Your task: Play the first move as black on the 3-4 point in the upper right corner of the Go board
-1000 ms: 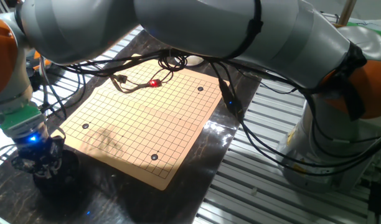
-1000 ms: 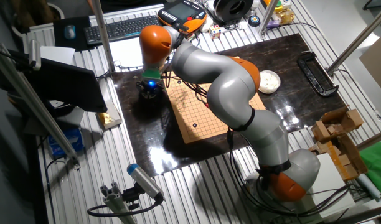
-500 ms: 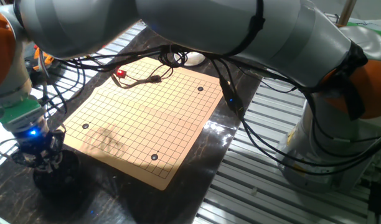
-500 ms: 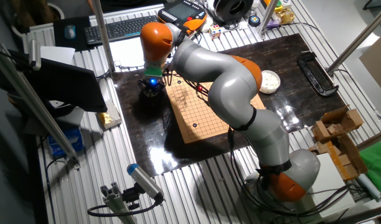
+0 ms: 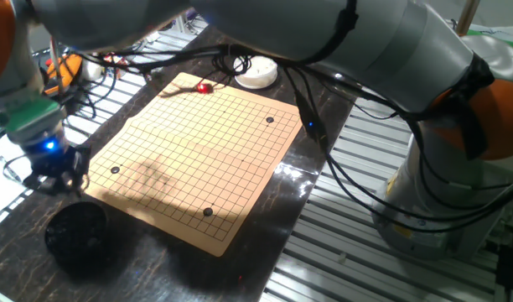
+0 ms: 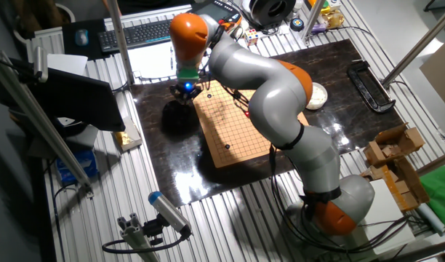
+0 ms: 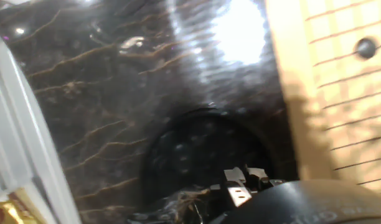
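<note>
While the end effector [image 5: 49,172] hangs above the dark marble desk [image 5: 156,268] just off the Go board's [image 5: 189,159] corner, a black bowl [image 5: 75,237] of black stones sits below and beside it, near the desk's edge. Its fingers are shut, but whether they are pinching a stone cannot be told; the hand view is blurred. A white bowl [image 5: 257,73] stands beyond the board's far edge. Dark star dots mark the grid, which carries three black stones.

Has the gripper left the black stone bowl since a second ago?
Yes. The gripper has lifted out of the black bowl and now hangs above it, nearer the Go board's left edge.
</note>
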Robot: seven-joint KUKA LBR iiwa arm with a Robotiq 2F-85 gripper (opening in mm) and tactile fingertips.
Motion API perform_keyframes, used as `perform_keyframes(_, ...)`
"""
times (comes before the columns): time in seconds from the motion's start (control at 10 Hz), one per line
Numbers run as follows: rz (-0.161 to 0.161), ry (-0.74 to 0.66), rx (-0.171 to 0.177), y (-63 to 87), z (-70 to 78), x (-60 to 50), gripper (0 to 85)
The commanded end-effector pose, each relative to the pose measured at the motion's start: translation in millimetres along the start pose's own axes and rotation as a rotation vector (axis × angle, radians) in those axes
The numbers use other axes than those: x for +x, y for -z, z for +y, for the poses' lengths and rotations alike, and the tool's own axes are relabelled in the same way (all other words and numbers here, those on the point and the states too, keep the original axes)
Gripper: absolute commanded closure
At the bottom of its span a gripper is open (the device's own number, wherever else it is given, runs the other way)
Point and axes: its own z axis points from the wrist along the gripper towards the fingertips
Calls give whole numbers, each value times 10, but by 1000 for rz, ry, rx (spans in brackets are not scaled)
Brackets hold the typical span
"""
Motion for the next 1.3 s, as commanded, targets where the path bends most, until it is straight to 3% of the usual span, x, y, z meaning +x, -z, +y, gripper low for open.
perform_keyframes(0.0,-2,17,2,31,-181,-44,743)
perform_keyframes(0.2,-12,56,24,70,-337,-73,753)
perform_keyframes(0.4,-34,105,62,64,-415,-80,757)
perform_keyframes(0.5,-34,120,65,60,-428,-83,760)
perform_keyframes(0.7,-24,145,53,56,-418,-83,790)
perform_keyframes(1.0,5,154,38,29,-248,-58,840)
perform_keyframes(1.2,-1,110,35,29,-248,-58,843)
